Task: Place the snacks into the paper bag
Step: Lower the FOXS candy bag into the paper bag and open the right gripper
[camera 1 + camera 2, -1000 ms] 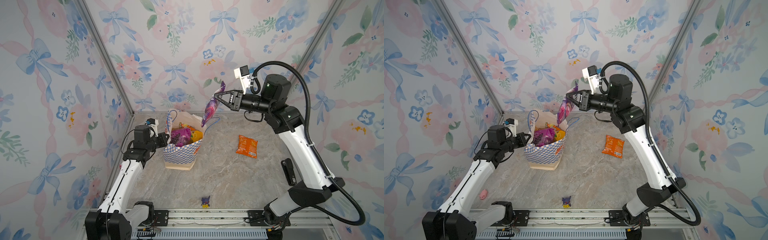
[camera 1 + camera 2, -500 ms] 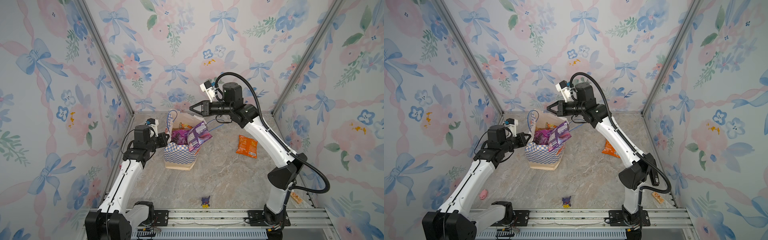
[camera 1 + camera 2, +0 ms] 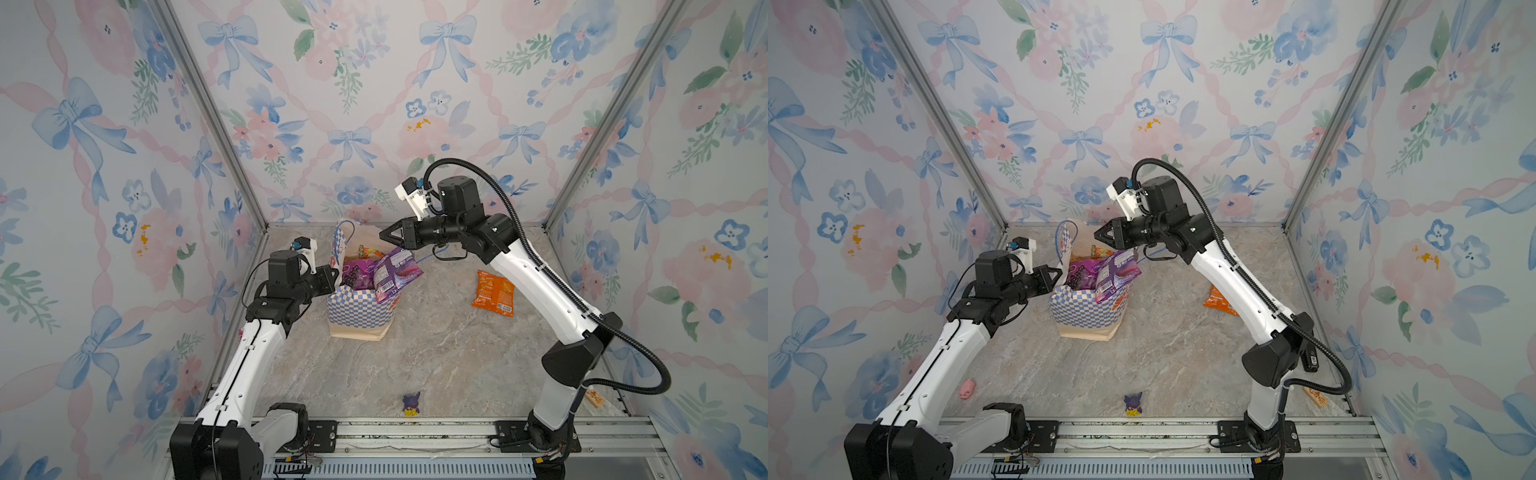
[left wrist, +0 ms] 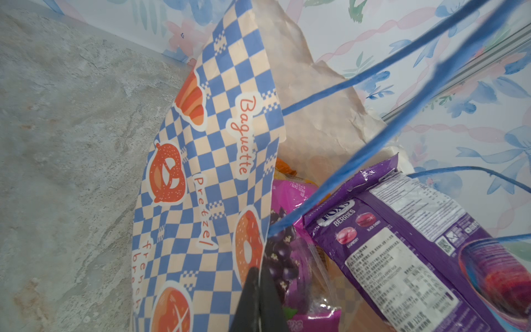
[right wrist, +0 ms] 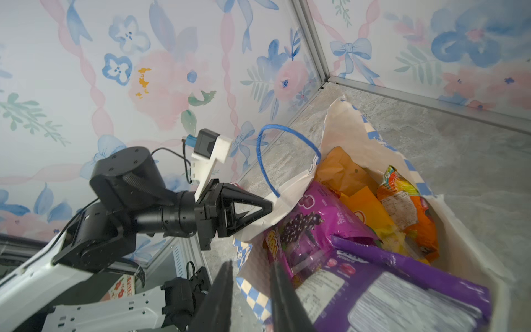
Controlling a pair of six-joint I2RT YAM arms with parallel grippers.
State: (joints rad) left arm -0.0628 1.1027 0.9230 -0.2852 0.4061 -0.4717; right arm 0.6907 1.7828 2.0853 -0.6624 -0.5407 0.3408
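The glossy purple FOX'S packet (image 3: 395, 270) sits across the rim of the upright blue-and-white checkered paper bag (image 3: 357, 309), overhanging toward 4 o'clock in a top view, so it could slide onto the grey marbled table (image 3: 415, 357). The right gripper (image 3: 384, 236) hovers at the bag's 1 o'clock, jaws narrowly apart and empty. The left gripper (image 3: 334, 275) is clamped on the rim at 9 o'clock, and a tug there could tip the crowded bag. 1 crinkly orange packet (image 3: 493, 292) lies at 3 o'clock, well apart.

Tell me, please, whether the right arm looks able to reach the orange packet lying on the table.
Probably yes: the orange packet lies alone on that arm's side, and the right gripper is open and empty.
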